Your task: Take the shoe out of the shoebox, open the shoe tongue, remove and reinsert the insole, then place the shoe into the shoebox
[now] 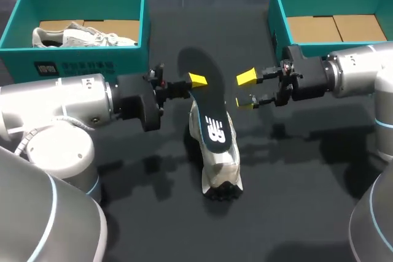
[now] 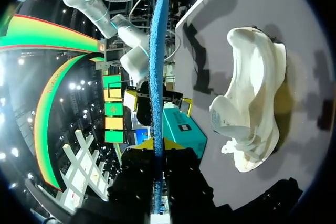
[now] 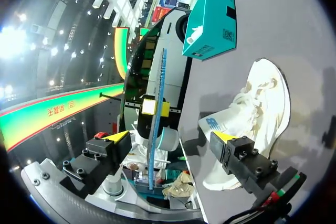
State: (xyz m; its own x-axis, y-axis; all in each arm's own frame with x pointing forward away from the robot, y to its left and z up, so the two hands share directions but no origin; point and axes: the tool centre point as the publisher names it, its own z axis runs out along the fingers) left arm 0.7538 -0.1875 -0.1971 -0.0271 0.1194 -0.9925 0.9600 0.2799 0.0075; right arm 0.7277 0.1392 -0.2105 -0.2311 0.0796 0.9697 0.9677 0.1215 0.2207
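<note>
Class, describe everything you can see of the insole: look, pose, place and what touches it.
The insole is a thin, foam-like sheet, black on top with a white logo, blue underneath. It is out of the white shoe, held up over the table. The left gripper pinches its edge from both sides; the open right gripper stands apart from it.

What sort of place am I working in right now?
It looks like a shoe-handling bench, probably a demonstration booth in an exhibition hall. There is a dark table with a left shoebox and right shoebox, both teal. A white shoe lies on the table, and the left gripper is clamped on an insole.
</note>
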